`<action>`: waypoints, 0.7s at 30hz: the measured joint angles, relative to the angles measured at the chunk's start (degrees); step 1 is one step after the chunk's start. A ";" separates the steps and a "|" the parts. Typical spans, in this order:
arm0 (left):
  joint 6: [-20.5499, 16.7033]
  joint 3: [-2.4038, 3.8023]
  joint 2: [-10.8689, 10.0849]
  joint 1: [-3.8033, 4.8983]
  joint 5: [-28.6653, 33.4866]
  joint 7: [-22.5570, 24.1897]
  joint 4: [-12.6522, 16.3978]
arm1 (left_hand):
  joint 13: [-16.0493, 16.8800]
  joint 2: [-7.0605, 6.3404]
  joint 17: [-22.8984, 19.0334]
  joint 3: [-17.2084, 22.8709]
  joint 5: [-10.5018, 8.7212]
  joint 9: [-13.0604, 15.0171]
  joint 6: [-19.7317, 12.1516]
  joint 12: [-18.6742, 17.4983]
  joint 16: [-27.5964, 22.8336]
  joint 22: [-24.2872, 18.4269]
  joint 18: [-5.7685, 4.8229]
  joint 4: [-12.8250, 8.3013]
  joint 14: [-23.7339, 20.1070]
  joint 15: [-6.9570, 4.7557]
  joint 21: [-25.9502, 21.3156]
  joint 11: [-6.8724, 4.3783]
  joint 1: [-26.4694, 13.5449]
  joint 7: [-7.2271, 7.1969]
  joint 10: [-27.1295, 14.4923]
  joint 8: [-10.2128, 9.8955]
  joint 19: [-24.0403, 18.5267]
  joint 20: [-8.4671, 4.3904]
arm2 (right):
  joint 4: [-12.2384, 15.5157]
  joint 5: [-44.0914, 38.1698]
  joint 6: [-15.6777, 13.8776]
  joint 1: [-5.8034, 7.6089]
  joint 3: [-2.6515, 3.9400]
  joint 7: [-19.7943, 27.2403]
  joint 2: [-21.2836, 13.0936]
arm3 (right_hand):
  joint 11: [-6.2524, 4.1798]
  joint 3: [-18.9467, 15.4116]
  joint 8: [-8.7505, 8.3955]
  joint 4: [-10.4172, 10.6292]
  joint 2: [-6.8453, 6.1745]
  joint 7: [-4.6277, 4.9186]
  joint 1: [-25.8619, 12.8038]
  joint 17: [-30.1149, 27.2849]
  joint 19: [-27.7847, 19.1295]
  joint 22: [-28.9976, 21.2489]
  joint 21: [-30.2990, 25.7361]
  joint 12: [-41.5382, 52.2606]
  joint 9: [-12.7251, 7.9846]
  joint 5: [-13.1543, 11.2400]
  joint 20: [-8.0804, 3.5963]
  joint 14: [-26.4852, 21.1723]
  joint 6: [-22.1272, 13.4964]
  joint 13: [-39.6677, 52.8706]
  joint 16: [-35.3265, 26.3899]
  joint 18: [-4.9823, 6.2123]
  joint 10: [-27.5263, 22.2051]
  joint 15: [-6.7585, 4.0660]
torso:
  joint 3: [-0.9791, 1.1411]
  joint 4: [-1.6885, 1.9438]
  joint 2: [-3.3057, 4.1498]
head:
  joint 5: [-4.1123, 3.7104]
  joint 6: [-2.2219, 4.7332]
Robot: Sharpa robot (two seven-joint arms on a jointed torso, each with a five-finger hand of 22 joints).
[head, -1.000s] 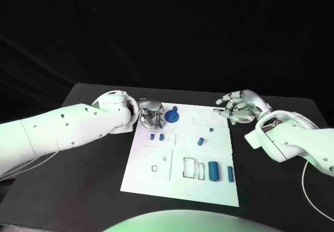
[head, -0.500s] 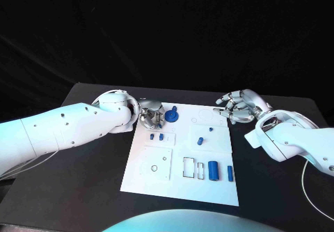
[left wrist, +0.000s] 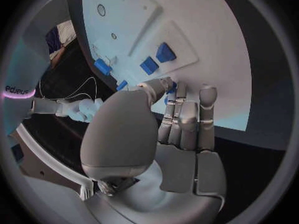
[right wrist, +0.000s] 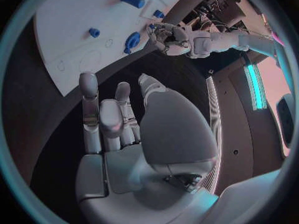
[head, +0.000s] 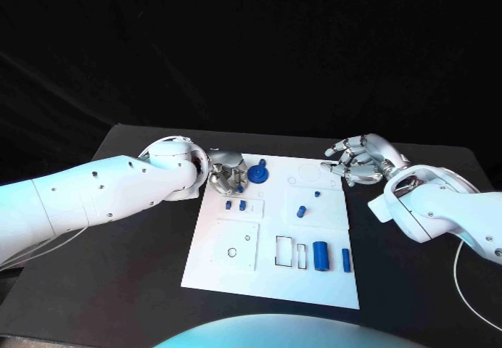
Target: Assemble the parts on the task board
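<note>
Near edge of the task board [head: 225,272]: bare white plate, with a small dark ring mark [head: 231,252] on its left panel.

Lower right row: a rectangular outlined slot [head: 284,250], then a thick blue cylinder [head: 320,256] and a thin blue peg [head: 346,260] lying side by side, apart from both hands.

Mid board: two small blue blocks [head: 236,205] seated on the left panel; one short blue piece [head: 301,212] on the right panel.

Far left corner: a round blue disc part [head: 258,173], just beside the left hand [head: 226,176]. The left hand is over that corner with its fingers curled downward; the left wrist view shows a small blue piece [left wrist: 169,90] at the fingertips [left wrist: 163,84], seemingly pinched there, though the hold is partly hidden.

Far right corner: the right hand [head: 355,164] hovers off the board's edge, fingers loosely spread, holding nothing.

Risks, as judged:
- The pinch looks shallow; the small piece could slip or tilt as it meets its seat, then roll across the plate.
- The curled fingers stand close to the disc part; a sideways drift could nudge it out of place.
- Downward pressing near a corner could shift the whole board, since nothing visible clamps it.
</note>
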 measured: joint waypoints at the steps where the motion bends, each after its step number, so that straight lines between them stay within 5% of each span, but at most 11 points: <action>1: -0.01 0.00 0.00 0.00 0.00 -0.02 0.00 | 0.00 0.00 0.00 0.00 0.00 0.00 -0.12 0.00 0.00 0.00 0.00 0.00 0.00 0.00 -0.01 0.00 0.00 0.12 0.00 0.00 0.00 0.00 | 0.00 0.00 0.00 0.00 0.00 0.00 0.00 | 0.00 0.00 0.00 0.00 0.00 0.00 0.00 -0.03 0.00 -0.03 0.00 0.00 0.00 0.00 0.00 -0.06 0.00 0.00 0.00 0.32 0.00 -0.06 | 0.00 -0.01 0.00 | 0.00 0.02; 15: -0.21 0.00 -0.02 0.00 -0.05 -0.28 0.03 | -0.12 -0.02 -0.14 0.00 0.00 0.00 -0.21 -0.67 0.00 -0.04 0.00 0.00 -0.21 0.21 -0.02 0.43 -0.46 0.21 -0.84 -0.23 0.00 0.00 | -0.19 0.00 -0.04 -0.01 0.00 0.00 -0.01 | 0.00 0.00 0.00 0.00 0.00 0.00 0.00 -0.03 0.00 -0.03 0.00 0.00 0.00 0.00 0.00 -0.06 0.00 0.00 0.00 0.32 0.00 -0.06 | -0.03 -0.01 -0.01 | 0.03 0.08; 21: -0.27 0.01 -0.09 0.00 -0.07 -0.40 0.04 | -0.30 -0.56 -0.65 0.13 0.00 -0.25 -0.94 -1.68 0.00 -0.41 0.00 -0.13 -0.55 0.54 -0.26 1.13 -1.00 0.94 -2.36 -1.80 -0.42 0.42 | -0.23 0.00 -0.05 -0.01 0.00 0.00 -0.01 | 0.00 0.00 0.00 0.00 0.00 0.19 0.00 -0.25 0.00 -0.31 -0.67 -0.23 0.00 0.00 0.00 -0.06 -0.19 -0.17 -0.22 0.32 0.00 -0.06 | -0.04 -0.01 -0.01 | 0.04 0.08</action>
